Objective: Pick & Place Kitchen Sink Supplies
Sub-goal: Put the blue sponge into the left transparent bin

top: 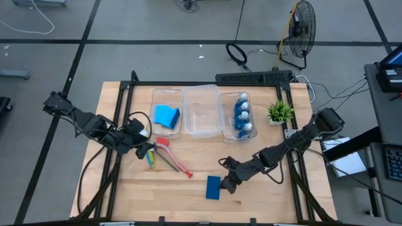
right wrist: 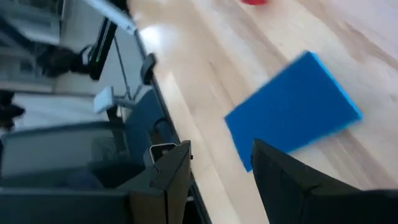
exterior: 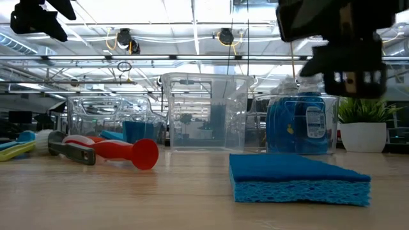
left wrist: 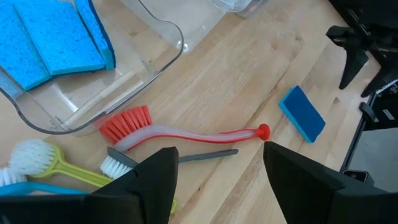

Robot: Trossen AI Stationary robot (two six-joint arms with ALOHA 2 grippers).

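Note:
A flat blue sponge [top: 213,187] [exterior: 297,179] [right wrist: 292,112] lies flat on the table near its front edge. My right gripper [top: 225,184] [right wrist: 221,186] hangs open just above the sponge's right end, clear of it. Left of centre, a red brush [top: 174,158] [left wrist: 186,132], a yellow-green brush [left wrist: 56,165] and a light-blue brush [exterior: 25,136] lie together on the wood. My left gripper [top: 146,149] [left wrist: 217,180] hovers open over them. More blue sponges [top: 166,115] lie in the left bin, and the blue-and-white bottles [top: 244,116] stand in the right bin.
Three clear bins stand in a row at the back: left [top: 154,125], middle [top: 202,130], right [top: 251,135]. A small potted plant [top: 280,112] stands to their right. A grey-handled brush [left wrist: 205,154] lies beside the red one. Bare wood stretches between the brushes and the sponge.

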